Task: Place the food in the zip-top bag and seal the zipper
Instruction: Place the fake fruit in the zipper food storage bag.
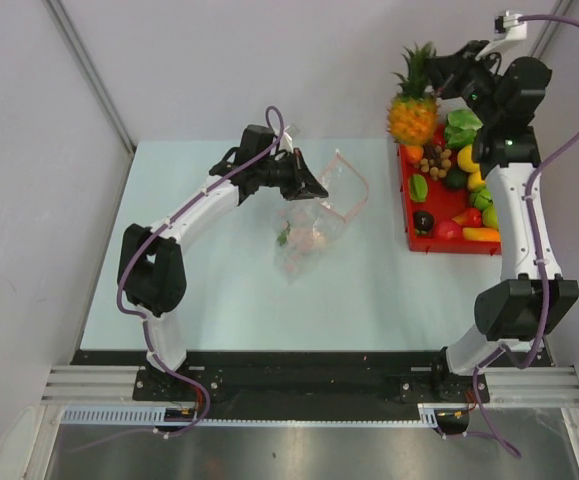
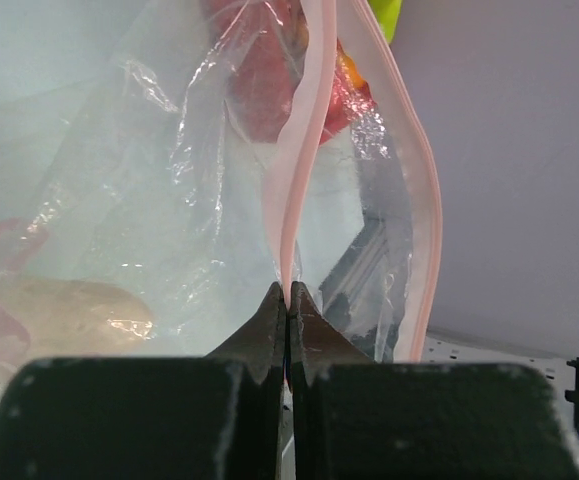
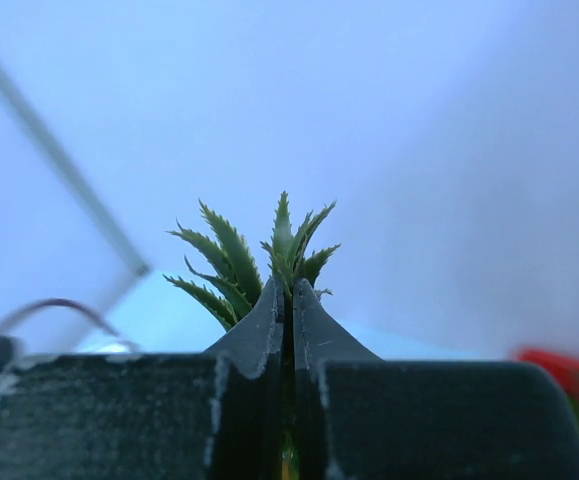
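The clear zip-top bag (image 1: 312, 228) lies mid-table with its mouth lifted and open. My left gripper (image 1: 316, 187) is shut on the pink zipper strip (image 2: 296, 190) at the near lip of the mouth. A pale food piece (image 1: 307, 239) lies inside the bag and also shows in the left wrist view (image 2: 59, 310). My right gripper (image 1: 439, 76) is shut on the spiky green leaves (image 3: 231, 256) of a toy pineapple (image 1: 412, 116), which hangs above the far end of the red tray. More food (image 1: 466, 182) lies in that tray.
The red tray (image 1: 408, 218) stands at the table's right side, holding several green, yellow, red and dark toy fruits. Grey walls close in behind and at both sides. The right arm reaches over the tray.
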